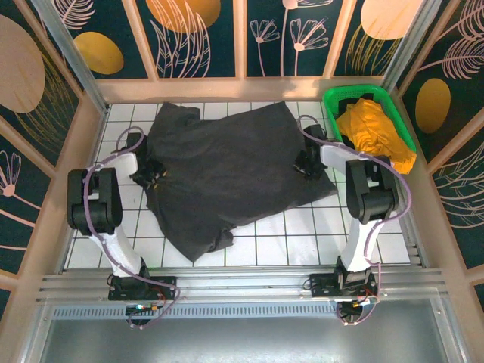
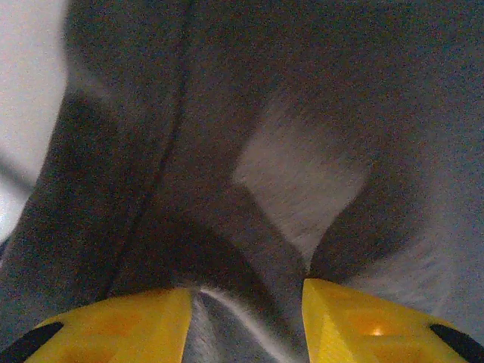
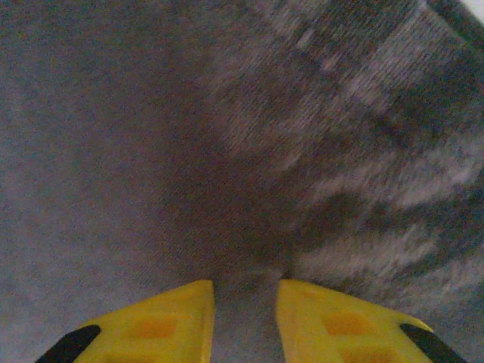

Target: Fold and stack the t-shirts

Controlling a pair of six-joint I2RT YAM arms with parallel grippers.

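Down at 6 o'clock in the top view, the two arms are bolted to the near edge of the white tiled table. Just past them lies the dark t-shirt. It is spread wide and a bit crooked over the middle of the table, and one bunched end points to about 7 o'clock.

The left gripper sits at the shirt's 9 o'clock edge. In the left wrist view, a ridge of grey cloth stands between its yellow fingers, and the folds run in toward that gap. It is opening over the dark t-shirt.

The right gripper sits at the shirt's 3 o'clock edge. Its fingers are close together with cloth between them, and wrinkles fan out from there, but it is opening over the same shirt too.

Far back, at about 1 o'clock, stands the green basket. The orange-yellow t-shirt lies crumpled inside it and spills over the rim at 4 o'clock.
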